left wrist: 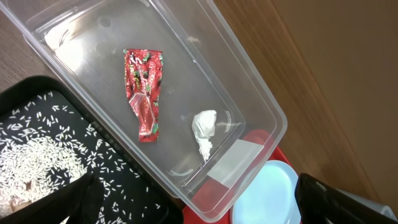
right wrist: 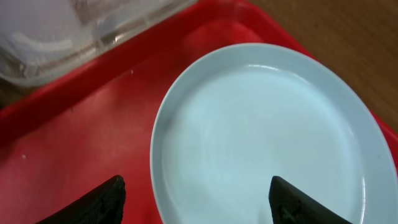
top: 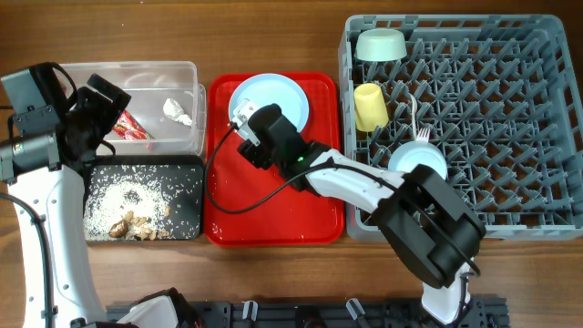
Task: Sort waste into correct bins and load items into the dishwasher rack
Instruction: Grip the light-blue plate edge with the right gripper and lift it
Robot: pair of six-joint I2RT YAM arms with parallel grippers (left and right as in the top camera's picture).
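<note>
- The plate [right wrist: 261, 137] lies flat, face up, at the far end of the red tray [top: 273, 219], mid-bench. From overhead my right arm hides part of it.
- The right gripper [right wrist: 194, 200] hangs over the plate, jaws spread wide and empty.
- The left gripper [left wrist: 205, 202], jaws also wide apart, hovers above the clear tub [left wrist: 93, 62] near the far-left corner.
- The wrapper [left wrist: 144, 93] lies in the tub, long axis slanted (print too crumpled to read), with the tissue [left wrist: 204, 130] just beside it.
- The rice [top: 127, 196] sits in the black tray [top: 146, 158].
</note>
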